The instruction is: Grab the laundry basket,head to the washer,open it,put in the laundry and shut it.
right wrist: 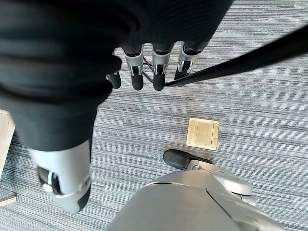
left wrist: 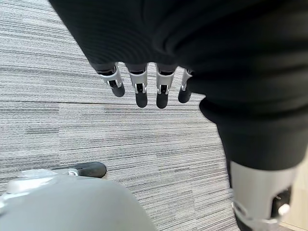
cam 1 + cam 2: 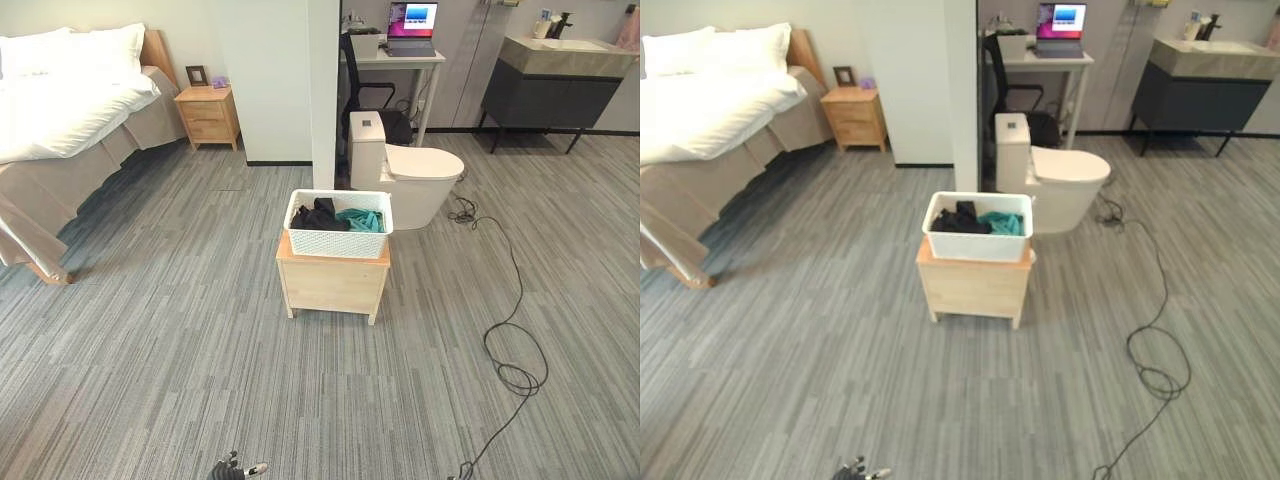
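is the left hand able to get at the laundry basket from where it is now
Probably not yet. The left hand hangs low at the near edge of the view, fingers relaxed, while the laundry basket sits on a wooden stand across bare carpet. Nothing blocks the way; the robot must walk closer.

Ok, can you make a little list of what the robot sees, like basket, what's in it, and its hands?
basket: white basket, on a small wooden stand
inside: dark clothes and a teal cloth
behind basket: toilet
far left: bed, nightstand
left hand: fingers straight, holding nothing, over the floor
right hand: fingers straight, holding nothing
basket grabbed: not yet
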Tool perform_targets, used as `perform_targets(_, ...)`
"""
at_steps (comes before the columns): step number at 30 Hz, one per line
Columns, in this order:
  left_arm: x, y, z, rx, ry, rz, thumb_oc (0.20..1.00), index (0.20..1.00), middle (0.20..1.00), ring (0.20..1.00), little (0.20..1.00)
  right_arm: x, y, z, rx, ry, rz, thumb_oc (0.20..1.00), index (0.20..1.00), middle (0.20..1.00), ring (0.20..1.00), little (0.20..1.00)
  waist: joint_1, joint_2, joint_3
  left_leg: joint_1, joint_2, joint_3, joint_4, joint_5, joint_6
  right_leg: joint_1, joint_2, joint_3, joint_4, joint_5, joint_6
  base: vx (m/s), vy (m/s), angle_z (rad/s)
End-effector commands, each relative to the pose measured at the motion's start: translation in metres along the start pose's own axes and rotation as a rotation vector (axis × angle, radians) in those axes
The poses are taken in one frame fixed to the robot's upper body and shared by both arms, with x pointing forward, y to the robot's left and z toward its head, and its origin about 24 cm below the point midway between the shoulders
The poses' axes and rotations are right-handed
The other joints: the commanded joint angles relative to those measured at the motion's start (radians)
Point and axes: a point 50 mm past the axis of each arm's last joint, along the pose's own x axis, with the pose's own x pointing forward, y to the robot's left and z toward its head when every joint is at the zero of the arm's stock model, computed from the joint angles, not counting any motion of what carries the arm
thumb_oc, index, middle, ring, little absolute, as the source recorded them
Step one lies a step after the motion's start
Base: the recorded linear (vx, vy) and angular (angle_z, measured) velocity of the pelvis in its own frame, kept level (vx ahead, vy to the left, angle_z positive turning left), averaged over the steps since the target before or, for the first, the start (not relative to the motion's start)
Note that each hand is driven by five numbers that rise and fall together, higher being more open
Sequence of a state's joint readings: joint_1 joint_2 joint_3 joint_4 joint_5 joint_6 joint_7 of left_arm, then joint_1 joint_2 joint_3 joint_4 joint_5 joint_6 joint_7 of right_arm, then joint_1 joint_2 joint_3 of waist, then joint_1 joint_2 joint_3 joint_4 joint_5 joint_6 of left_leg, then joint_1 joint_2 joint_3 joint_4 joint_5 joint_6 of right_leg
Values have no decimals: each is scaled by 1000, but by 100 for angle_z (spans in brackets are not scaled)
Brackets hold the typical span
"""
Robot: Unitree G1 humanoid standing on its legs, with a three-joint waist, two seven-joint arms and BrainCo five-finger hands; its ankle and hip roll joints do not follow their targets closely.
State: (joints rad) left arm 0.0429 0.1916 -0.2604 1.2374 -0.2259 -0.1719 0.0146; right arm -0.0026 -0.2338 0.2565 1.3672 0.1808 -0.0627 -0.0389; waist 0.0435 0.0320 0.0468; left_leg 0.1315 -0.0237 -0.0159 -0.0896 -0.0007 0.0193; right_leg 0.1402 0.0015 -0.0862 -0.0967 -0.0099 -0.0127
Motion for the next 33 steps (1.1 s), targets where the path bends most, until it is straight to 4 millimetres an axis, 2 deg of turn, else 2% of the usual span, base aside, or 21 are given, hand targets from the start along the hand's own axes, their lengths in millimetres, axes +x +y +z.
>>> perform_targets(1, 3, 4, 8, 7, -13, 1, 1000, 1000, 1000, 1000, 1000, 0, -9, -5, -16, 43, -18, 1000, 1000, 1000, 1000, 1000, 11, -40, -15, -17, 39, -54, 2, -100, -22, -9, -113, 22, 9, -7, 96, 0, 0, 0)
perform_targets(10, 3, 7, 7, -21, -6, 12, 1000, 1000, 1000, 1000, 1000, -1, -13, -10, -15, 62, -27, 1000, 1000, 1000, 1000, 1000, 8, -43, -13, -13, 44, -50, 2, -101, -23, -6, -109, 26, 9, -9, 95, 0, 0, 0)
perform_targets(33, 2, 13, 5, -60, -3, 34, 1000, 1000, 1000, 1000, 1000, -1, -17, -8, 53, 49, -40, 1000, 1000, 1000, 1000, 1000, 13, -45, -6, -1, 65, -48, 2, -99, -35, 4, -93, 31, 9, -20, 85, 5, -13, -1)
